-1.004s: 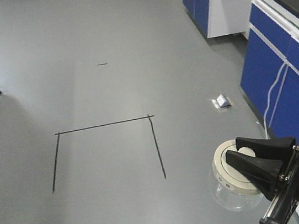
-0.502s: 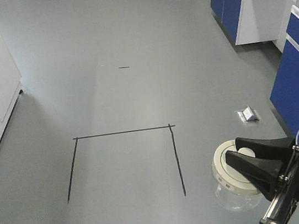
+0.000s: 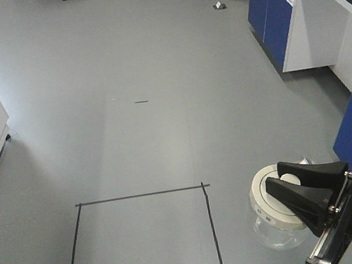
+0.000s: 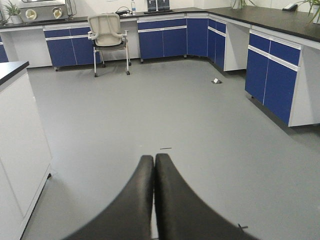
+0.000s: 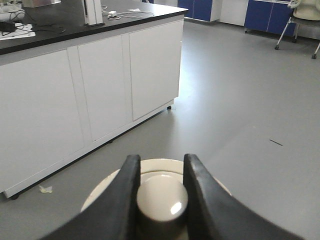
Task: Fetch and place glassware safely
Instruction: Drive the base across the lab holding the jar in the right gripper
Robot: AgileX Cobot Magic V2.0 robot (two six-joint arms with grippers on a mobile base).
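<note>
My right end effector (image 5: 161, 162) pinches the jar (image 3: 266, 210) by its top, just under it. My left end effector (image 4: 153, 167) is closed, empty. The tape square (image 3: 142, 194) slid closer; I'm carrying the jar along.

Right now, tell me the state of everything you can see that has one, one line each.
Small squat clear glass jar: held by its knob.
Round cream-white lid: on the jar.
Right tool: shut on the lid's knob.
Left tool: shut, empty.
Blue cabinet doors: closed.
White cabinet doors: closed.
Cream mesh office chair: unoccupied.
</note>
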